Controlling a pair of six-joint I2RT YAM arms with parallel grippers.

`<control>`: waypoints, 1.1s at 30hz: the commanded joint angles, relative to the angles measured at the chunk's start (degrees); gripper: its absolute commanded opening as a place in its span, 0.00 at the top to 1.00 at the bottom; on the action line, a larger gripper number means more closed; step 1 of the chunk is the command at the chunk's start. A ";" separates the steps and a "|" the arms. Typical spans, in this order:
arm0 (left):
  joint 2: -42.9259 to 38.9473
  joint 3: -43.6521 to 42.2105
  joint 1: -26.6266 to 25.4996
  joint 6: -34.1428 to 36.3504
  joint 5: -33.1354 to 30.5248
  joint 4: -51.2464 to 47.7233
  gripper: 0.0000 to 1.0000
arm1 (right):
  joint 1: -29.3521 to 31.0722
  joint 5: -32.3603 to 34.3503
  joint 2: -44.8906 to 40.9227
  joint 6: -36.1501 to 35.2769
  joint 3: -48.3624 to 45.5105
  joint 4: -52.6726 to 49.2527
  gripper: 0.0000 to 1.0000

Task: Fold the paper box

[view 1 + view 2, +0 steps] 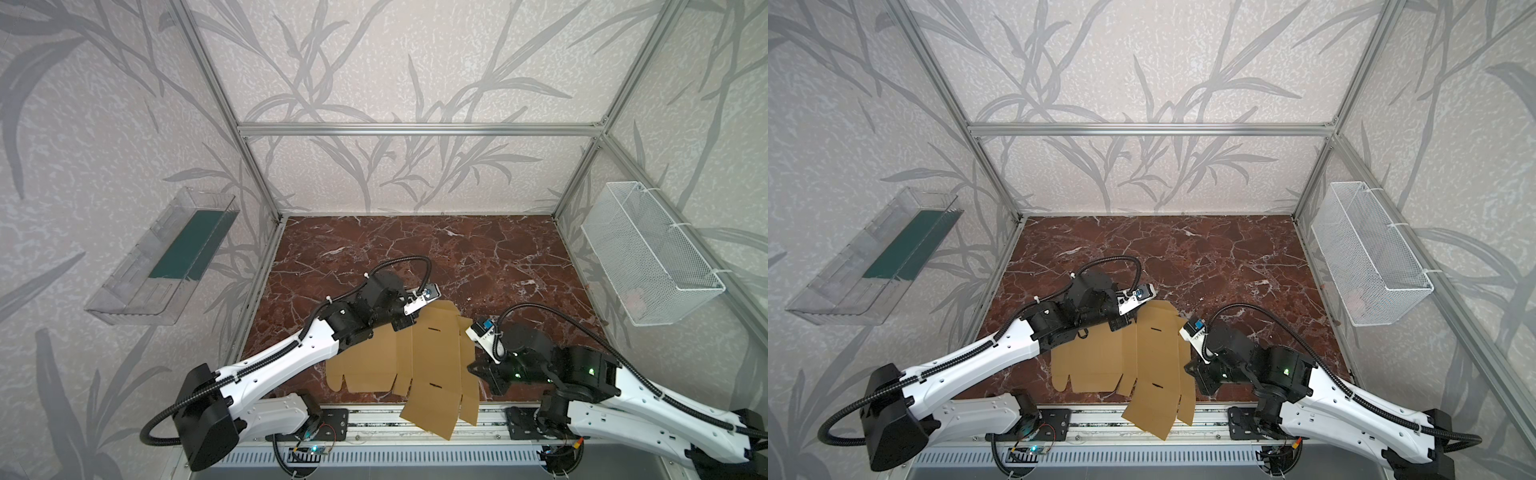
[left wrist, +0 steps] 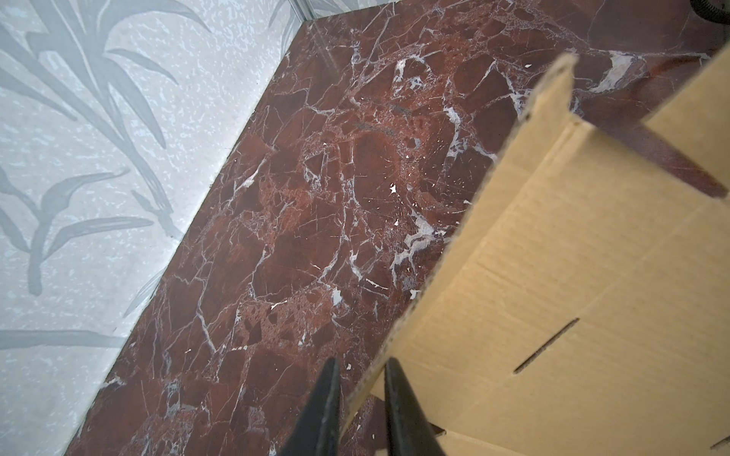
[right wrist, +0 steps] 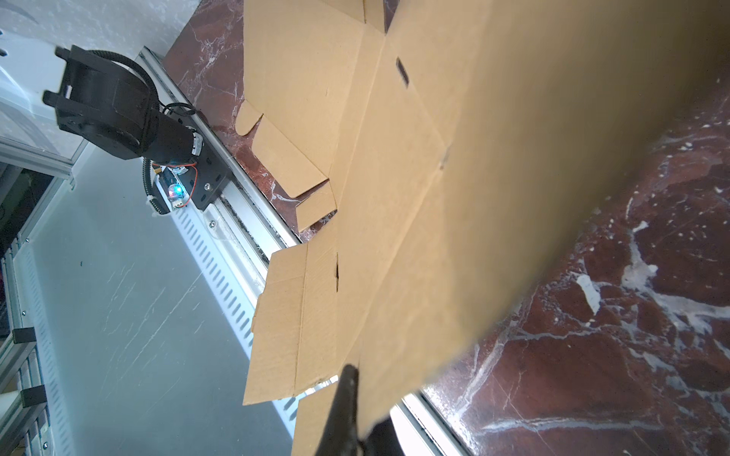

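At six o'clock on the marble desk [image 1: 457, 249] lies the paper box [image 1: 432, 361], still a mostly flat tan cardboard sheet whose near flap overhangs the front rail [image 1: 374, 419]. The left claw [image 1: 404, 322] sits at the sheet's eleven o'clock corner, its fingers [image 2: 328, 395] narrowly straddling a raised flap edge; whether they grip it I cannot tell. The right claw [image 1: 476, 369], pressed together, pinches the sheet's three o'clock edge, and that side is tilted up off the desk.
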 commanded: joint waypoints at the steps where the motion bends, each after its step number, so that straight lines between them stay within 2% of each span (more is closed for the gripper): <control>1: 0.72 2.29 0.57 1.82 -1.07 -0.45 0.78 | -0.16 -1.33 -0.46 -0.48 -0.97 0.00 1.00; 17: -0.10 4.51 1.14 5.30 -2.82 -4.73 0.85 | -0.21 -0.80 -0.59 -0.51 -0.96 -0.23 1.00; 24: 0.09 5.41 1.15 6.71 -3.49 -6.46 1.00 | -0.24 -0.49 -0.95 -0.47 -0.91 -0.44 1.00; 29: -0.31 5.87 1.15 8.22 -4.79 -7.41 1.00 | -0.30 -0.17 -1.18 -0.47 -0.82 -0.63 0.99; 33: -0.65 5.87 1.15 9.10 -5.82 -8.36 1.00 | -0.29 0.45 -1.40 -0.38 -0.17 -1.04 0.74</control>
